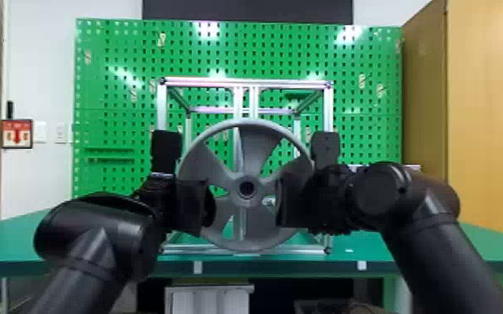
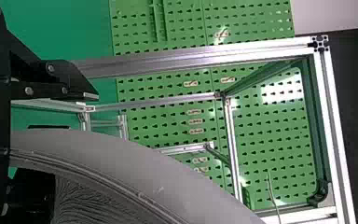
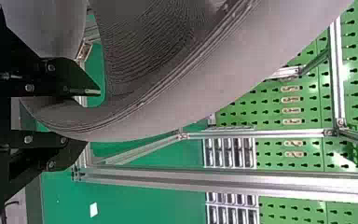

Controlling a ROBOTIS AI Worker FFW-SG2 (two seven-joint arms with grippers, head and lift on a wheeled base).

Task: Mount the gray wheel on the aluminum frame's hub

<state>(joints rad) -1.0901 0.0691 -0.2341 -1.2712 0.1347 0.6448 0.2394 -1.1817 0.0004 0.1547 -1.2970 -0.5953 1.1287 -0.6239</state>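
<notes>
In the head view, the gray wheel [image 1: 252, 158] is upright in front of the aluminum frame [image 1: 246, 82], its center bore facing me. My left gripper [image 1: 179, 179] is shut on the wheel's left side, my right gripper [image 1: 307, 179] on its right side. The wheel hides the frame's hub. In the left wrist view, the wheel's rim [image 2: 121, 163] crosses beside my left gripper [image 2: 70, 116] and covers part of one finger. From the right wrist, the curved rim [image 3: 205, 88] lies between the fingers of my right gripper [image 3: 79, 114]. Frame rails [image 3: 242, 179] run beyond it.
The frame stands on a green table [image 1: 388, 246] before a green pegboard [image 1: 117, 54]. Storage bins [image 3: 228, 151] are behind the frame's right side. A small white piece [image 3: 93, 209] lies on the tabletop near that side.
</notes>
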